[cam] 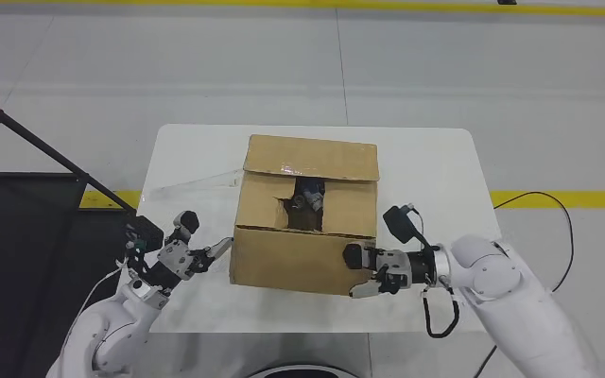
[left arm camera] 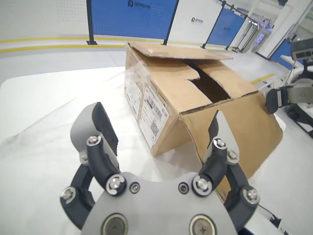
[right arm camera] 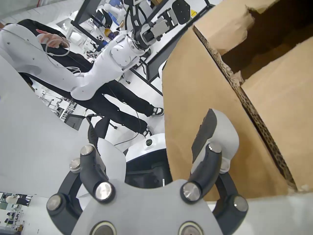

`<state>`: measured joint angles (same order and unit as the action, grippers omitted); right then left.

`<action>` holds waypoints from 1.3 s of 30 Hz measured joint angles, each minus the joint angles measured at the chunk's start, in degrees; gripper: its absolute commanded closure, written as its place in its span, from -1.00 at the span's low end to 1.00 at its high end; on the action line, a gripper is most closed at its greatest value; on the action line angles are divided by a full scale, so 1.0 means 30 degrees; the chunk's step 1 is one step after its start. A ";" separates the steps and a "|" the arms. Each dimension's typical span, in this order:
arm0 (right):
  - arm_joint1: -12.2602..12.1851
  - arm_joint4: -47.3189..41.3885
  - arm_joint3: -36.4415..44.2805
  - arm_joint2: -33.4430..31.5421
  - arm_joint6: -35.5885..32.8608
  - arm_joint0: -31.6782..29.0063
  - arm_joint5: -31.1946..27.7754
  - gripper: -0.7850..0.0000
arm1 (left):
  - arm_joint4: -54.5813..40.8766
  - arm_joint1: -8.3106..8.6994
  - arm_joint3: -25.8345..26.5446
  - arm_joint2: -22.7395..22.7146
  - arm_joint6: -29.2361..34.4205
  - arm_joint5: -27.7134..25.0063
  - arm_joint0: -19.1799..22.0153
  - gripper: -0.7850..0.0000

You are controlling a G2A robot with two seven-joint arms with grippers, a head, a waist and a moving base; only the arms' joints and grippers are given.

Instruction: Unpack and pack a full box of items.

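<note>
A brown cardboard box (cam: 302, 227) stands in the middle of the white table (cam: 425, 170). Its top flaps are partly parted, leaving a torn dark gap (cam: 307, 203) where dark items show. My left gripper (cam: 203, 236) is open, just off the box's near left corner and not touching it. In the left wrist view the box (left arm camera: 220, 79) lies ahead of the left gripper (left arm camera: 157, 113), label side toward it. My right gripper (cam: 357, 272) is open and straddles the front edge of the near flap (right arm camera: 195, 79). One finger (right arm camera: 215, 130) rests against the cardboard in the right wrist view.
A strip of clear tape (cam: 194, 184) hangs off the box's left side onto the table. A black panel (cam: 38, 246) stands beside the table's left edge. Bare tabletop lies to the right (cam: 435, 189) and behind the box.
</note>
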<state>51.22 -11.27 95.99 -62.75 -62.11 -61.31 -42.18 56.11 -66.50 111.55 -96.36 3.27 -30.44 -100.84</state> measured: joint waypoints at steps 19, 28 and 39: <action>-0.0332 -0.4331 -0.0926 0.0433 0.2135 0.1283 -0.0215 -1.00 | 0.2709 0.0082 -0.0911 0.1022 -0.0538 -0.0249 0.0450 -1.00; -0.0329 -0.4324 -0.0905 0.0432 0.2170 0.1255 -0.0191 -1.00 | 0.2657 0.0075 -0.0897 0.1049 -0.0535 -0.0154 0.0473 -1.00; 0.0197 -0.5490 -0.2081 0.0862 0.4509 0.1716 0.1366 -1.00 | 0.0663 0.0107 -0.0646 0.1677 0.0986 -0.0573 0.1205 -1.00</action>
<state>51.81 -27.74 89.75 -60.17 -48.58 -56.16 -38.09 58.10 -66.18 109.61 -91.33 6.23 -32.16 -97.22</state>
